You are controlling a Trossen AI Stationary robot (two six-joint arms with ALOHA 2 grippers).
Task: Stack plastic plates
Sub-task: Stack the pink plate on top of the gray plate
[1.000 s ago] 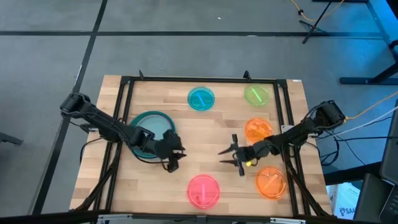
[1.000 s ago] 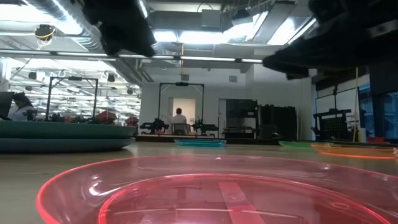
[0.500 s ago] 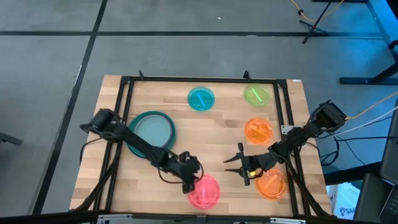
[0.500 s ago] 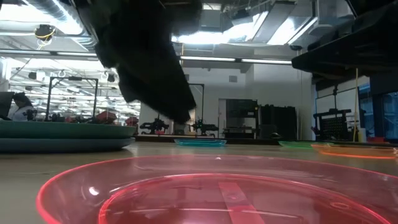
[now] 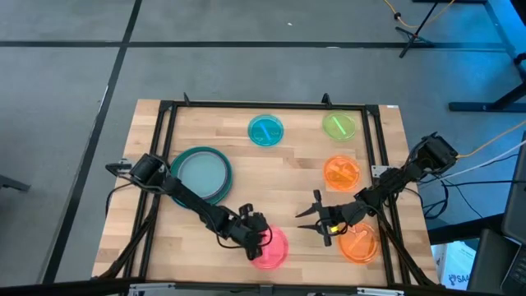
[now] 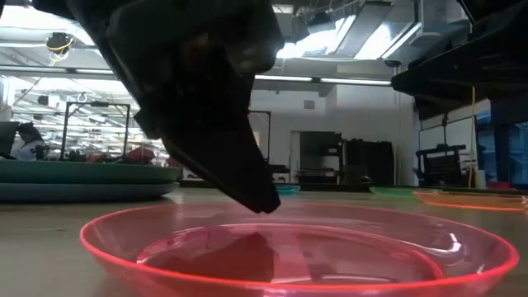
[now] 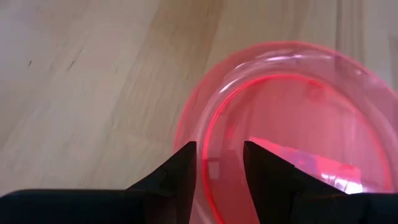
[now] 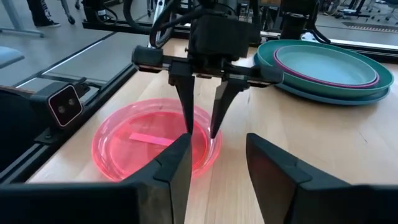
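A pink plate (image 5: 275,251) lies flat near the table's near edge. My left gripper (image 5: 256,234) is open over its far-left rim; in the left wrist view (image 7: 219,149) its two fingers straddle that rim. My right gripper (image 5: 308,218) hovers open to the right of the pink plate (image 8: 137,143) and touches nothing. At the left a stack (image 5: 200,173) has a pale blue plate on a magenta one on a large teal one. A small teal plate (image 5: 265,130), a lime plate (image 5: 339,125) and two orange plates (image 5: 342,172) (image 5: 358,242) lie singly. My left gripper has the pink plate's far-left rim (image 7: 202,134) between its open fingers, one finger inside the dish and one outside. It comes slanting down from the table's left. The inner fingertip (image 6: 266,202) reaches down into the dish. The plate's base stays on the table.
A black frame (image 5: 168,123) runs round the wooden table top. The bare wood in the middle (image 5: 279,185) lies between the stack and the orange plates. The nearer orange plate sits just right of my right gripper. The room beyond holds racks and a person far off.
My left gripper has left the stack, moved toward the near edge and right, and come down over the pink plate's rim. My right gripper has moved a little toward the near edge, then held still. The pink plate has slid a little toward the far edge.
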